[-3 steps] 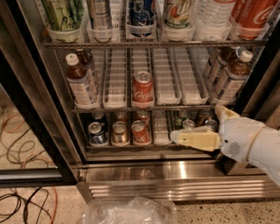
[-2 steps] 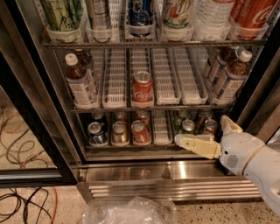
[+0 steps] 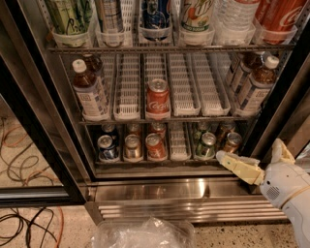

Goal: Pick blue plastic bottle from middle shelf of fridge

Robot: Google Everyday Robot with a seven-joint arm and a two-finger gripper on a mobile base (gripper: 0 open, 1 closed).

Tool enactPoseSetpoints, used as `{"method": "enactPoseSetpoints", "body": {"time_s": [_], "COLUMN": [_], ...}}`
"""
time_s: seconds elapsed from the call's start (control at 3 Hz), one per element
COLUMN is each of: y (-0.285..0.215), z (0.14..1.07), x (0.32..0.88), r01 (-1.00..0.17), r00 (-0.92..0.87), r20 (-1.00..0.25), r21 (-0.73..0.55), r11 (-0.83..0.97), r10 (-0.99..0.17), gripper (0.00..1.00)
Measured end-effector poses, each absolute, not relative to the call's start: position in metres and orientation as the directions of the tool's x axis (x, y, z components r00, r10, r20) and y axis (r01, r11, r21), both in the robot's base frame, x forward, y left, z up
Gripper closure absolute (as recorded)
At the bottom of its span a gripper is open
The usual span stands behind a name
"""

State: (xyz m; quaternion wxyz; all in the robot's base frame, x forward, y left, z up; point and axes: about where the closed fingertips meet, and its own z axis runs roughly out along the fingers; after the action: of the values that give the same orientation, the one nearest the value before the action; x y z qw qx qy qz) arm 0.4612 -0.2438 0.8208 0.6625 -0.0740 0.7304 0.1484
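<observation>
The fridge (image 3: 29,97) stands open in front of me. Its middle shelf (image 3: 184,87) is a wire rack with white slotted lane trays. A small bottle of dark brown drink with a white cap and a pale label (image 3: 89,92) stands at the shelf's left end, with another behind it. A like bottle (image 3: 256,85) stands at the right end, also with one behind it. A red Coca-Cola can (image 3: 158,99) stands in the middle lane. My gripper (image 3: 249,151) is at the lower right, below the middle shelf and level with the can rack, open and empty.
The bottom rack holds several small cans (image 3: 155,145). The top shelf holds large bottles and cans (image 3: 196,14). A ribbed steel base (image 3: 169,203) runs below. Crumpled clear plastic (image 3: 143,235) lies on the floor, and cables (image 3: 24,145) lie at the left. The dark door frame (image 3: 278,101) is just above my gripper.
My gripper has moved to the right and slightly down, away from the bottom rack of cans. Nothing in the fridge has moved.
</observation>
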Motion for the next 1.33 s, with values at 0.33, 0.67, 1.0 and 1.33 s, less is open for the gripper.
{"method": "enactPoseSetpoints", "body": {"time_s": [0.33,0.67,1.0,1.33], "y": [-0.240,-0.238,-0.205,-0.211], "z": [0.819,0.810,0.823,0.850], "x": [0.462,0.457,0.464,0.468], "r01": [-0.299,-0.262,-0.244,-0.183], "r00": [-0.112,-0.067,0.063,0.139], "r20": [-0.990,-0.997,-0.993,-0.984], "r21": [0.119,0.047,-0.112,-0.132], "r11": [0.947,0.964,0.963,0.974], "r10": [0.089,0.030,-0.099,-0.107], "gripper": [0.00,0.00,0.00,0.00]}}
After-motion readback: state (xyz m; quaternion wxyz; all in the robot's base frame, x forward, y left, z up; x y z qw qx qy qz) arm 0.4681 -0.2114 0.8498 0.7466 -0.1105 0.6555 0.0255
